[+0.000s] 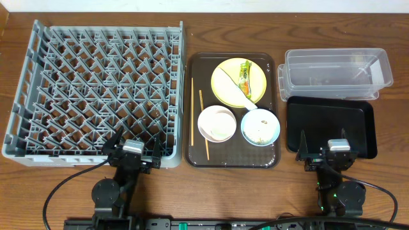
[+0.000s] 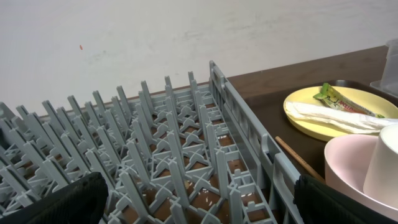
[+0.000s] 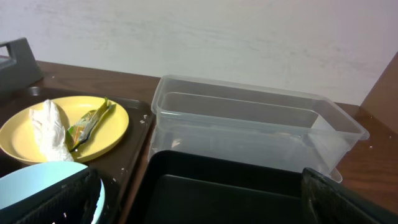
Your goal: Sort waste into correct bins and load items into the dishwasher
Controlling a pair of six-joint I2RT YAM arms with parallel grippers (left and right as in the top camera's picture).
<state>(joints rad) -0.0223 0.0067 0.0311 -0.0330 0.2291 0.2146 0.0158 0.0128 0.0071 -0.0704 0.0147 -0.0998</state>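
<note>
1. Overhead: my left hand (image 1: 135, 152) and right hand (image 1: 324, 152) both stand with fingers apart and empty. The rack (image 1: 96, 83) lies just ahead of the left hand and the black tray (image 1: 329, 121) just ahead of the right. The brown tray (image 1: 189, 137) with the dishes sits between them. The chopsticks (image 1: 192, 112) lie thin and flat to the right of my left hand, so I judge my fingers could slip off them or flick them away. The blue bowl (image 1: 260, 126), ahead and left of my right hand, holds scraps (image 1: 259, 132). Tilting it on the way over would scatter them.

2. Left wrist: the pegs (image 2: 134, 124) rise right under and ahead of this hand. A low sweep rightward could catch on them or on the rack's wall. The white bowl (image 2: 345, 162) is close on my right, with what looks like a cup (image 2: 385, 165) in it. Lifting the bowl carelessly could tip that out.

3. Right wrist: on the plate (image 3: 112, 124), ahead to my left, the wrapper (image 3: 87, 121) lies against the paper strip (image 3: 50, 134). One pinch might take both, and one would land in the wrong bin. The tub (image 3: 249, 124) ahead looks light, so a nudge could shove it away.
</note>
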